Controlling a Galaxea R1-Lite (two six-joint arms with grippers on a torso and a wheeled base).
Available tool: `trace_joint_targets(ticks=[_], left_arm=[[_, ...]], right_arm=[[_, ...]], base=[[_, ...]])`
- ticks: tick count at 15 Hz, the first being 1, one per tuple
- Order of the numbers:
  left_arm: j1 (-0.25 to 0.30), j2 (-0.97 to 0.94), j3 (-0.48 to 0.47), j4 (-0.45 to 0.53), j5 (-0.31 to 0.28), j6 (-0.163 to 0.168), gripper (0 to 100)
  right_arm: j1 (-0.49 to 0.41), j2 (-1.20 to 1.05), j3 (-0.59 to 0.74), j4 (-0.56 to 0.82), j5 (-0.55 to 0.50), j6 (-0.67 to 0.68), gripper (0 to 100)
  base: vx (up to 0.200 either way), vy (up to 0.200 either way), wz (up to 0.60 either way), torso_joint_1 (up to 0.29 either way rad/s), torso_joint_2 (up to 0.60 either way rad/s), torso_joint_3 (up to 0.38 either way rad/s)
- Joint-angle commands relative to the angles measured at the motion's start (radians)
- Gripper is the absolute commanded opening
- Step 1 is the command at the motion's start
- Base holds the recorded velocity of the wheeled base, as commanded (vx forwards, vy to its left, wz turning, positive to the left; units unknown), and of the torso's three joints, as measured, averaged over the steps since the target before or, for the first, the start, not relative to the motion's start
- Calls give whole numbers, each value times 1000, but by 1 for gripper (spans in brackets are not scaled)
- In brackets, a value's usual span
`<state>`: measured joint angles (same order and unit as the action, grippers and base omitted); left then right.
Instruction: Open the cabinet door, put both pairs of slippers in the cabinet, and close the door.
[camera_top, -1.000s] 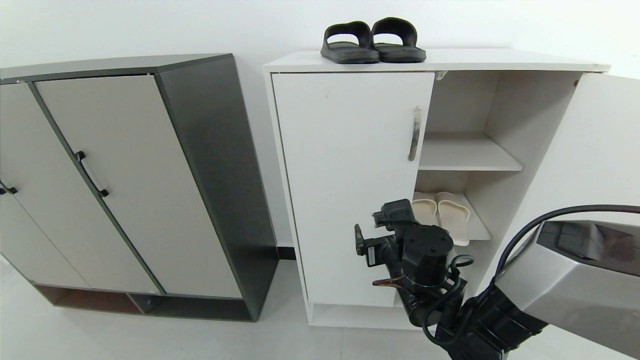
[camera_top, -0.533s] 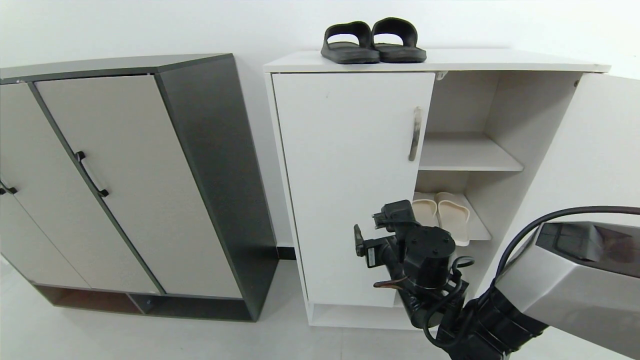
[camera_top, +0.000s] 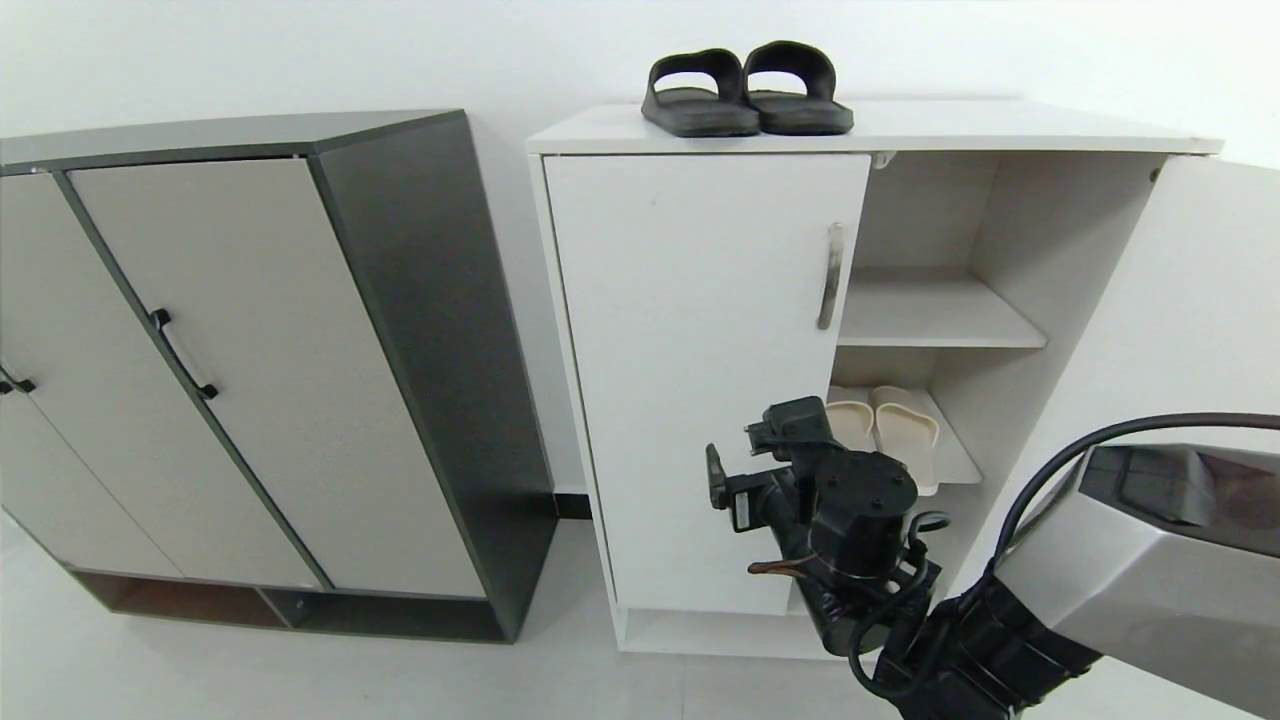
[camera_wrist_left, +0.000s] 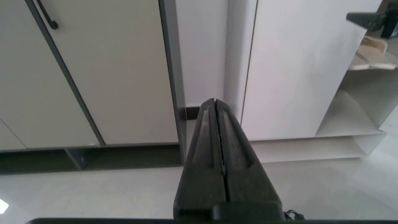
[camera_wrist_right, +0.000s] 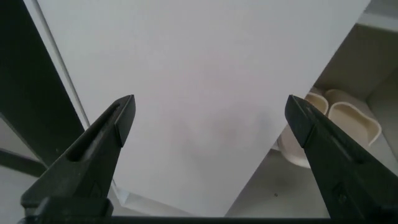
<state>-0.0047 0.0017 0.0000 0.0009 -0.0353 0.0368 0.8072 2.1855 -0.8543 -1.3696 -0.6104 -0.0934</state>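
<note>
A pair of black slippers (camera_top: 750, 92) stands on top of the white cabinet (camera_top: 700, 380). Its left door is closed and its right door (camera_top: 1190, 300) is swung wide open. A pair of beige slippers (camera_top: 888, 425) (camera_wrist_right: 336, 118) lies on the lower shelf inside. My right gripper (camera_top: 750, 452) (camera_wrist_right: 210, 109) hangs open and empty in front of the closed left door (camera_wrist_right: 205, 68), left of the beige pair. My left gripper (camera_wrist_left: 216, 124) is shut on nothing, low above the floor, facing the gap between the two cabinets.
A dark grey cabinet (camera_top: 250, 350) (camera_wrist_left: 106, 74) with closed doors stands left of the white one. The upper shelf (camera_top: 935, 315) in the open half is bare. The closed door carries a metal handle (camera_top: 828, 275). Pale floor (camera_top: 300, 680) lies in front.
The whole head picture has shifted slightly downward, so the camera moved. My right gripper stays almost where it was before the closed door.
</note>
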Motion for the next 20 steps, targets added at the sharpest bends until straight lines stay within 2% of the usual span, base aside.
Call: trace_joint_targets(ticks=[1, 10, 20], left_arm=[[0, 0, 0, -1, 0, 0, 0], [0, 0, 0, -1, 0, 0, 0], [0, 0, 0, -1, 0, 0, 0]], right_arm=[[0, 5, 3, 4, 0, -9, 100], [0, 5, 7, 4, 0, -16, 100], [0, 11, 11, 3, 0, -16, 100]], base=[[0, 0, 0, 32, -149, -359], [0, 0, 0, 95, -483, -350], [0, 0, 0, 177, -493, -316]])
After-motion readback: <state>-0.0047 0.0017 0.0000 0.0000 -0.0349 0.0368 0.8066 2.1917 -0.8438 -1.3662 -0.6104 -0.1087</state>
